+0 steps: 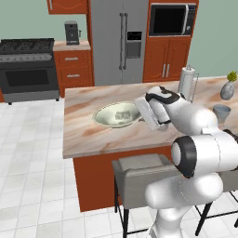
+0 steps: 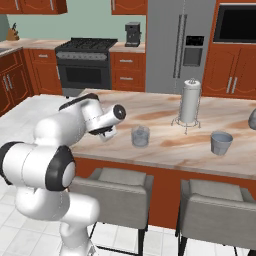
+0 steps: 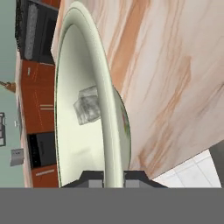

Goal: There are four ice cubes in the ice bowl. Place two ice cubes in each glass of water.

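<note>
The ice bowl (image 1: 108, 117), wide, shallow and pale cream-green, sits on the island counter (image 1: 88, 135). Pale ice cubes (image 1: 122, 113) lie in it, and the hand view shows them (image 3: 87, 106) as a cluster against the bowl's inside (image 3: 72, 131). My gripper (image 3: 113, 177) is at the bowl's right edge (image 1: 140, 118), its two fingertips astride the rim and shut on it. One glass of water (image 2: 140, 135) stands just right of my hand, and a second glass (image 2: 221, 142) stands further right (image 1: 221, 113).
A paper towel holder (image 2: 190, 101) stands behind the glasses, with a grey vase (image 1: 228, 88) at the far right. Two grey stools (image 2: 117, 182) stand against the counter's near edge. The stove (image 1: 28, 67) and fridge (image 1: 122, 39) line the back wall.
</note>
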